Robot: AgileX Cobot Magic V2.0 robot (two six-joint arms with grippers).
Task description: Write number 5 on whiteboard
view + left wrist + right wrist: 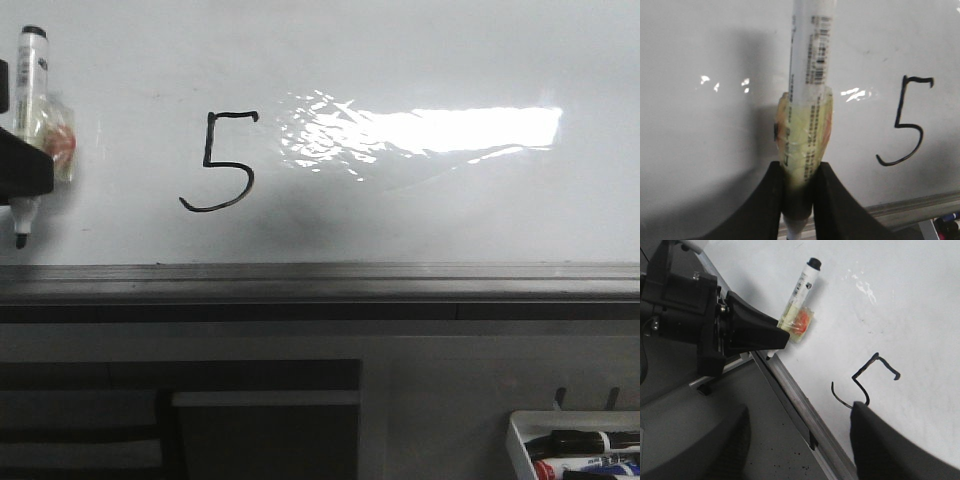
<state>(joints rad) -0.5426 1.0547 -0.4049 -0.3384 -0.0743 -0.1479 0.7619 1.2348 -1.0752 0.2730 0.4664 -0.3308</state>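
**A finished 5 on the board, marker held off to its left**

The number 5 (218, 161) stands in thin black line on the whiteboard (420, 50), left of centre in the front view, with its short top bar, straight down-stroke and a rounded belly that hooks back at the bottom. A bright band of glare (430, 130) lies on the glossy surface just to the right of the digit. Below runs the grey metal strip (320, 280) that edges the board.

The left gripper (800, 200) sits at the far left of the front view, well apart from the digit. Its dark jaws are clamped on a white marker (810, 55) — the grip falls on a yellowish wad of tape (805, 135) wrapped round the barrel. The marker stands roughly upright against the board, capless tip pointing down just above the metal strip, black end up. Whether the tip touches the surface cannot be told.

The right gripper (800, 440) shows only in its own wrist view — two dark fingers (885, 445) spread wide apart with nothing between them, one overlapping the lower part of the digit in that view.

At the bottom right of the front view a small white tray (520, 445) holds several more markers (580, 455).
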